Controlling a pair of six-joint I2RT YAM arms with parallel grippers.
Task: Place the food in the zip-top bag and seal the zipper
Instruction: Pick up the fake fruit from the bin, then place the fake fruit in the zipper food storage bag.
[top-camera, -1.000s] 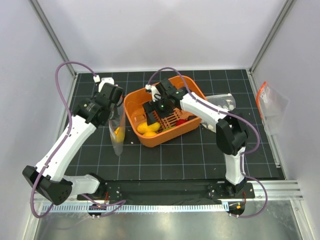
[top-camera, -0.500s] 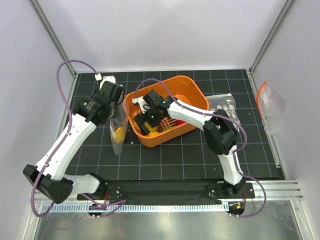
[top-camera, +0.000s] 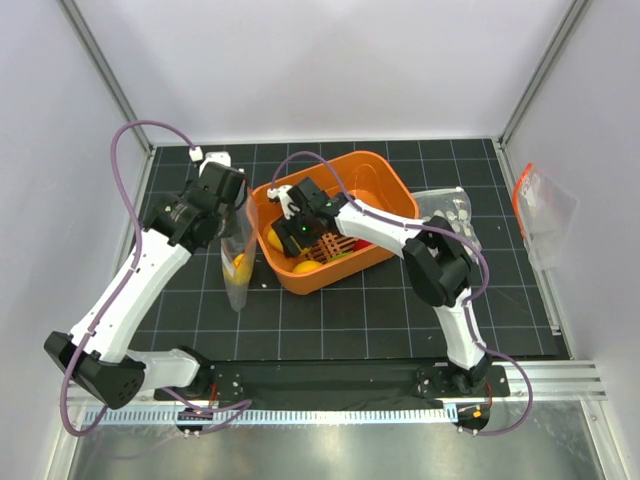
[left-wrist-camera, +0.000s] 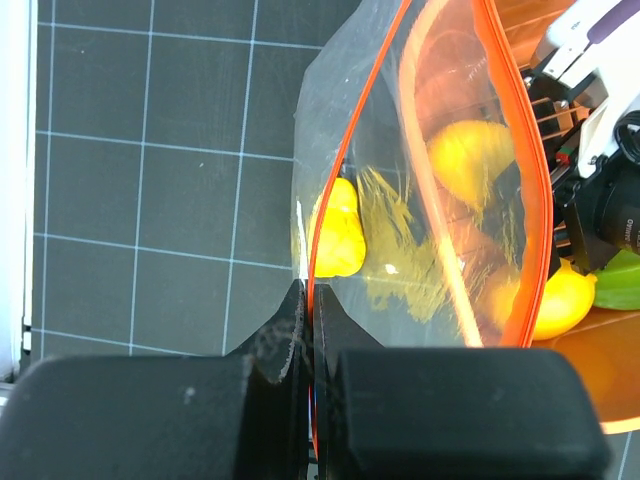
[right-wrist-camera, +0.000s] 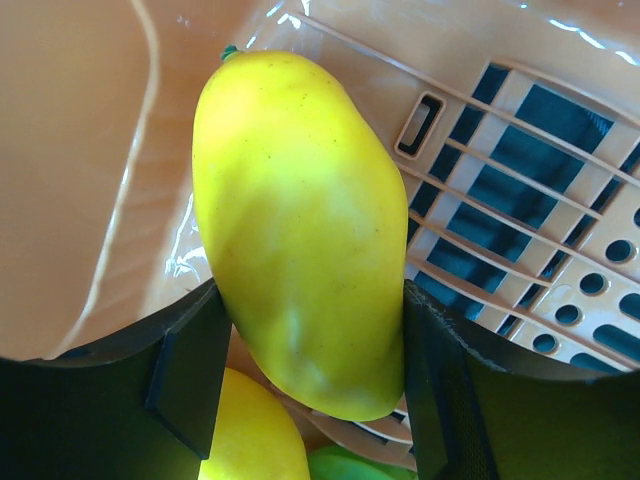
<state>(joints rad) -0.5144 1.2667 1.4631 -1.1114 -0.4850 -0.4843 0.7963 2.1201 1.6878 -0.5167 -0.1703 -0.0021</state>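
Note:
My left gripper (top-camera: 226, 212) is shut on the orange-red zipper (left-wrist-camera: 316, 262) of the clear zip-top bag (top-camera: 237, 268) and holds it upright with its mouth open, just left of the orange basket (top-camera: 388, 172). One yellow food piece (left-wrist-camera: 338, 232) lies inside the bag. My right gripper (top-camera: 287, 234) is inside the basket by its left wall, shut on a long yellow fruit (right-wrist-camera: 300, 220). It also shows in the top view (top-camera: 274, 241). Another yellow piece (top-camera: 305, 266), a green one (top-camera: 341, 257) and a red one (top-camera: 362, 243) lie in the basket.
A clear bag printed with white dots (top-camera: 447, 208) lies right of the basket. Another clear pouch with an orange strip (top-camera: 541, 208) leans at the right wall. The small white piece at the back left is part of my left arm. Walls enclose the black grid mat.
My right gripper has moved down near the basket's left wall and now grips the long yellow fruit. The left gripper and the bag have stayed put.

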